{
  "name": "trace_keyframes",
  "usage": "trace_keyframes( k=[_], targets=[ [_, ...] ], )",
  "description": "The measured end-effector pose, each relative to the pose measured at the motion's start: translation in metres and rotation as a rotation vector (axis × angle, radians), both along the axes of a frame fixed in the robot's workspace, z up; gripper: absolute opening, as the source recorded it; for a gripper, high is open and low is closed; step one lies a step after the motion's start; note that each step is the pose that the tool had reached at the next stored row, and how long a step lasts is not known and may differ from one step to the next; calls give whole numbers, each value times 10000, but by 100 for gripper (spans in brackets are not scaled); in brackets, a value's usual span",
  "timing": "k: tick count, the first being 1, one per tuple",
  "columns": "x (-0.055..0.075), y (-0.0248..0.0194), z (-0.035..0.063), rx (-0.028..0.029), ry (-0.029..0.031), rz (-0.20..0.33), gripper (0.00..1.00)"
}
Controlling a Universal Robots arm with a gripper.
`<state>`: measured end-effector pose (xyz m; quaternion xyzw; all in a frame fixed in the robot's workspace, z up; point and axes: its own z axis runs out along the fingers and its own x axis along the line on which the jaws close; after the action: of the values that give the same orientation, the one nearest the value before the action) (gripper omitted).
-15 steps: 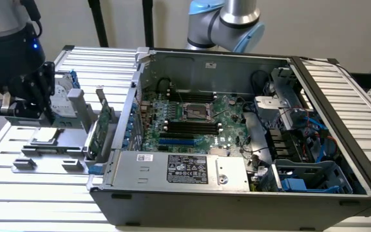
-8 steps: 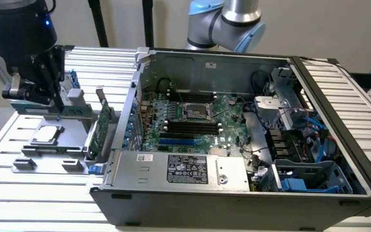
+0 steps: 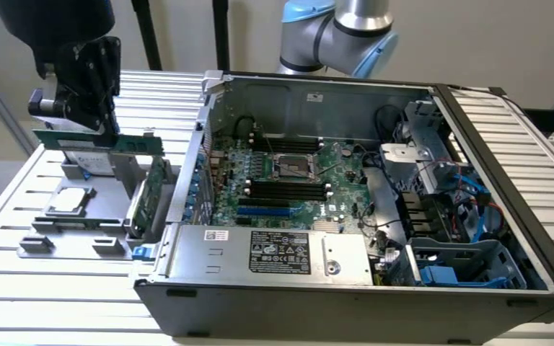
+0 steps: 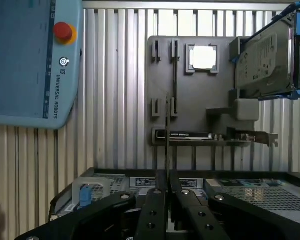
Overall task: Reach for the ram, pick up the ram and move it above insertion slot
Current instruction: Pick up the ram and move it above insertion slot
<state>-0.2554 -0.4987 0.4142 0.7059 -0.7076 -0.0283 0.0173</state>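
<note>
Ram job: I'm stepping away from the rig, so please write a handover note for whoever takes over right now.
Gripper: shut on the ram, which shows edge-on between the fingers in the wrist view.
Ram: held in the air over the grey tray, at the exterior view's left, outside the PC case.
Done: reach and pick-up; the ram is off the tray.
Left: the ram is not yet above the motherboard slots, which lie inside the case, towards the exterior view's right.
</note>
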Motion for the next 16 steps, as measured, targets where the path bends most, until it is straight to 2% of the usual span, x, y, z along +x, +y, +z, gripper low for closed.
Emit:
trace_keyframes(
  k=[3, 8, 11, 16],
  targets=[
    [135, 0, 79, 90, 8, 1, 13],
    [365, 0, 108, 322, 8, 1, 13],
    [501, 0, 108, 346, 9, 2, 13],
    [711, 6, 98, 349, 8, 3, 13]
  ],
)
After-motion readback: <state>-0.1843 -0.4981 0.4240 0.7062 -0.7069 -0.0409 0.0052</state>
